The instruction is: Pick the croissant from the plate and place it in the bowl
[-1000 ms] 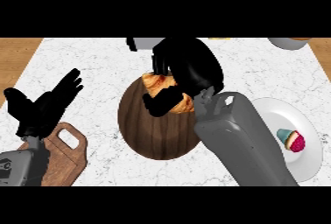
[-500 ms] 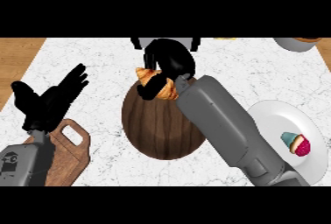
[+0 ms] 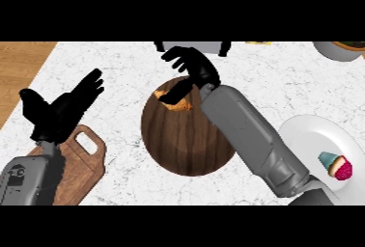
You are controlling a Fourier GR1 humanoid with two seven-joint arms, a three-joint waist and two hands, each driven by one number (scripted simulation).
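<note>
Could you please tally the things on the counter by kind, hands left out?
Wooden bowl: 1
Croissant: 1
White plate: 1
Cupcake: 1
Wooden cutting board: 1
Partly cut-off dish at the top right corner: 1
Grey object with black sides at the top edge: 1
Yellow thing at the top edge: 1
Total: 8

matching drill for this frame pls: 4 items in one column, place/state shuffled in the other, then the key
Items:
1. croissant
2. white plate
3. left hand
4. cutting board

Places/states:
A. open, fingers spread, above the counter's left side
B. inside the wooden bowl, at its far rim under the right hand
C. lying at lower left, under the left forearm
D. at right edge, carrying a small pink and teal cake

Pairs: 1-B, 2-D, 3-A, 4-C
</note>
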